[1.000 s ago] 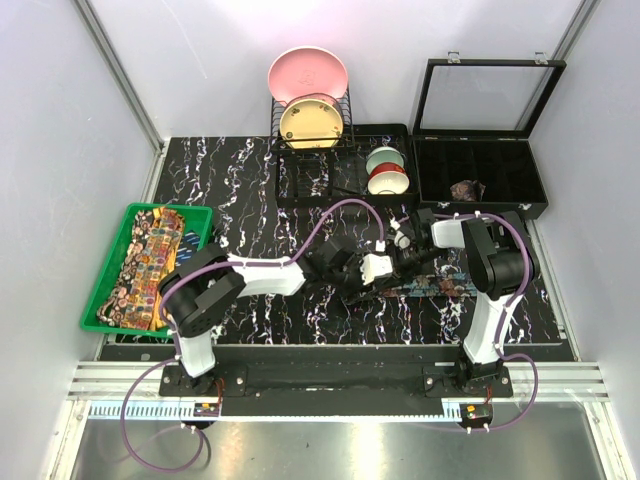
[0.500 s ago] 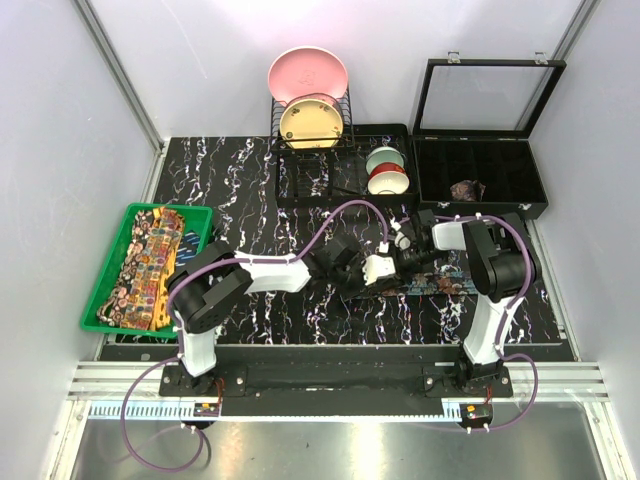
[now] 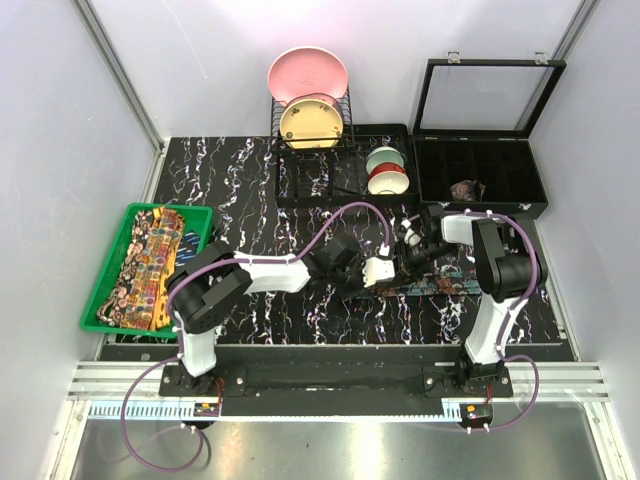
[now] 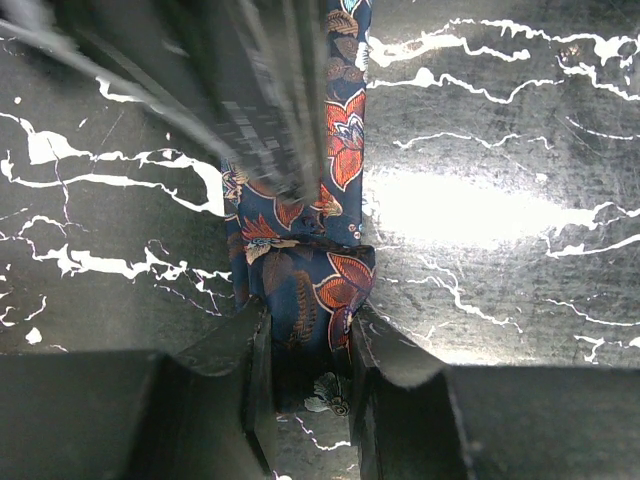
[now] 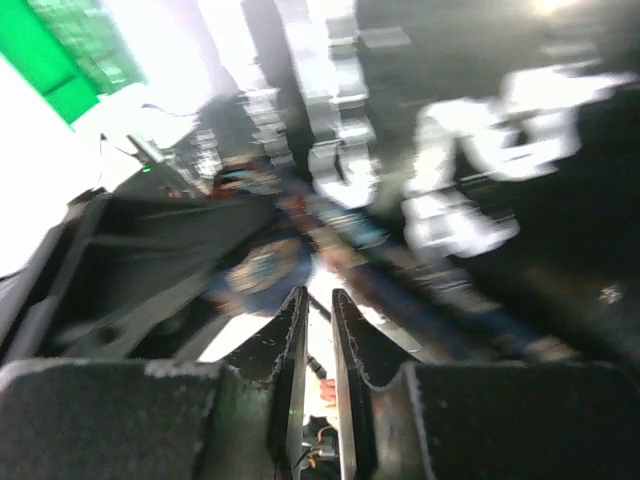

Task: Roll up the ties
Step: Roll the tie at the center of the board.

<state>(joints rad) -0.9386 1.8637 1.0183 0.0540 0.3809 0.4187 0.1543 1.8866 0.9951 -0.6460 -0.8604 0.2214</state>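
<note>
A dark blue tie (image 3: 445, 285) with reddish leaf motifs lies flat on the black marbled table, right of centre. My left gripper (image 3: 390, 277) is shut on its folded near end; in the left wrist view the fabric (image 4: 300, 265) bunches between the jaws of that gripper (image 4: 305, 325). My right gripper (image 3: 410, 257) hovers just above the same end, its jaws almost together with nothing between them (image 5: 318, 300); its view is blurred, with the tie (image 5: 265, 270) beyond. Yellow-orange paisley ties (image 3: 150, 262) lie in a green basket (image 3: 97, 295). A brownish rolled tie (image 3: 466, 189) sits in the black case.
The open black compartment case (image 3: 500, 165) stands at the back right. A wire dish rack (image 3: 312, 135) with a pink and a yellow plate stands at the back centre. Stacked bowls (image 3: 385, 172) stand on a black tray beside it. The green basket is at the left edge.
My right gripper has drawn back a little, up and to the right, from the tie's end. My left arm has shifted slightly while the gripper keeps hold of the tie.
</note>
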